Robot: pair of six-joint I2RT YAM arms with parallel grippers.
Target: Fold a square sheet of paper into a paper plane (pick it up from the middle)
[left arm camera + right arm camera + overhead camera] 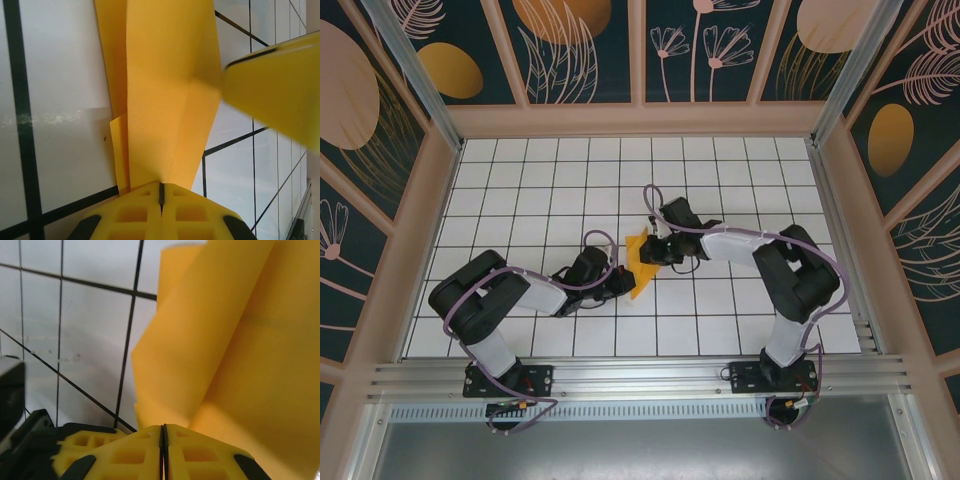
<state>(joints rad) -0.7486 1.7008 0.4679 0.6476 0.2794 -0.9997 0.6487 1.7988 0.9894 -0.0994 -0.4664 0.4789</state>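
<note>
The partly folded paper plane (639, 262) is sitting at the middle of the white gridded table (540, 180), between the two arms. The left pincer (161, 194) is gripping one end of it, pads pressed together, with creased layers fanning out beyond them. The right pincer (163, 436) is still slightly open by the paper on the opposite side, its sheets curving away above the pads.

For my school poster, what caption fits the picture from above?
Left pincer pinches one half-folded orange paper in the middle of the white grid table.
</note>
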